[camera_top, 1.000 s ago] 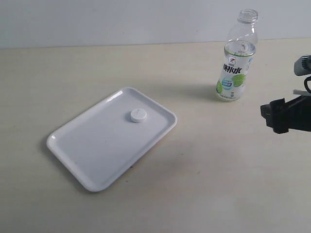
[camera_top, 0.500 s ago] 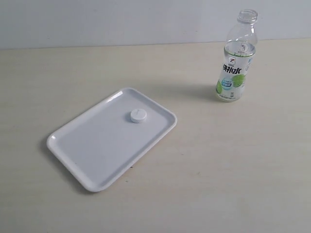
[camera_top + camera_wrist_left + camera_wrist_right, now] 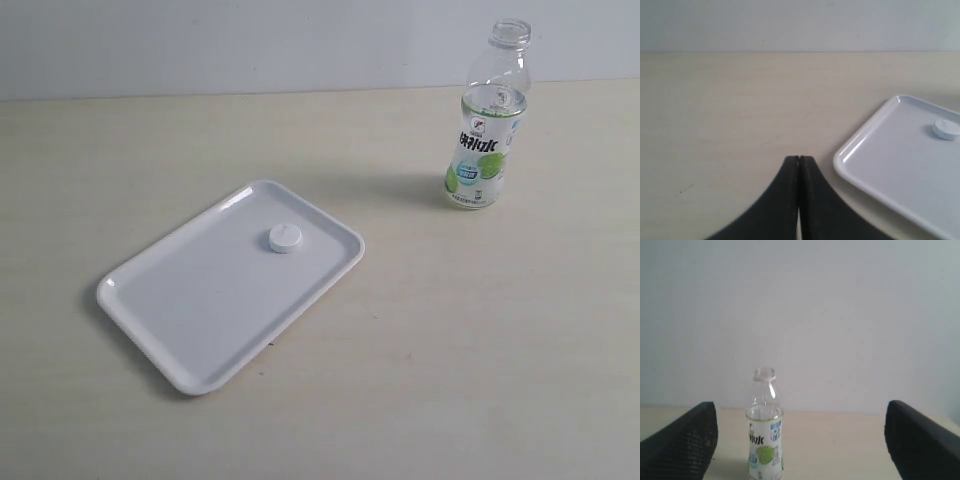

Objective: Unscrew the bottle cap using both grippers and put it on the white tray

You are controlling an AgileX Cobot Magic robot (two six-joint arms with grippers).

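On the glossy white rectangular plastic tray (image 3: 190, 320), near its far edge, the small round white ribbed bottle cap (image 3: 285, 238) lies flat, and the clear plastic labelled bottle (image 3: 485, 140) stands upright and uncapped, well apart on the pale table (image 3: 450, 350). The left gripper (image 3: 799, 159) has its black fingers pressed together on nothing beside the tray; the right gripper (image 3: 801, 407) faces the bottle, spread wide and empty. The job looks done, so the one hazard I'd guess is the right arm swinging forward and toppling the open bottle.
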